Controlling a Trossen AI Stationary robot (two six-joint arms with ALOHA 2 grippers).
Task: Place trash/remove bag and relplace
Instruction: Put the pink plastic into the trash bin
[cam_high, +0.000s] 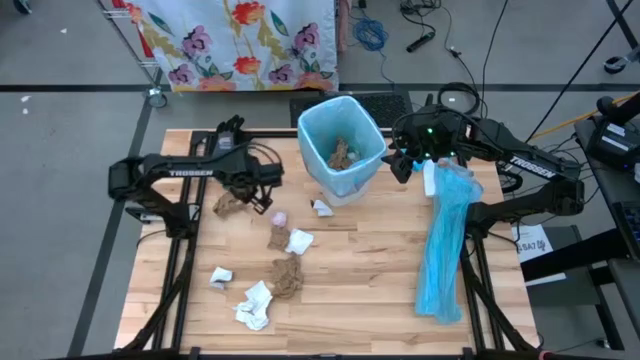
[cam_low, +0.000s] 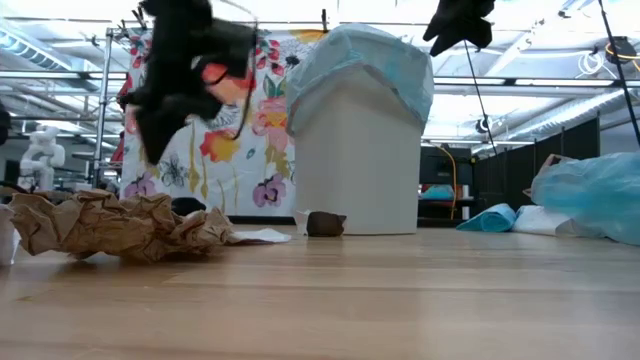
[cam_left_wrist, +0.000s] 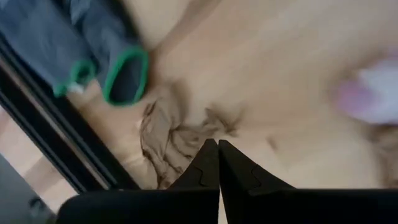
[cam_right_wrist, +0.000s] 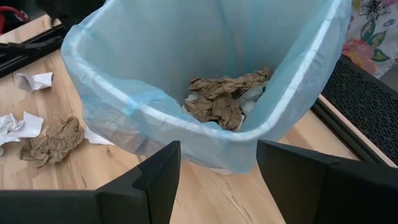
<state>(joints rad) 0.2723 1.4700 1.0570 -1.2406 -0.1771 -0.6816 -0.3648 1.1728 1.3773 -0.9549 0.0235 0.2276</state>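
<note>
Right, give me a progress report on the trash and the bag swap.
Done: some crumpled brown paper already lies in the white bin with the pale-blue liner. In hand: the left tool, shut and seemingly empty, hovers over a brown wad on the wooden table; the right tool waits open beside the bin. Left: about eight wads, like the white tissue, then swapping the liner, likely for the folded blue plastic.

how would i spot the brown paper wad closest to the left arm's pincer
Start at the white bin with the pale-blue liner at the back of the wooden table. Move toward the left arm, whose shut pincer hangs above the boards. The brown paper wad lies right beside it, alone near the table's left edge, while the other brown wads sit nearer the middle among white tissues.
</note>
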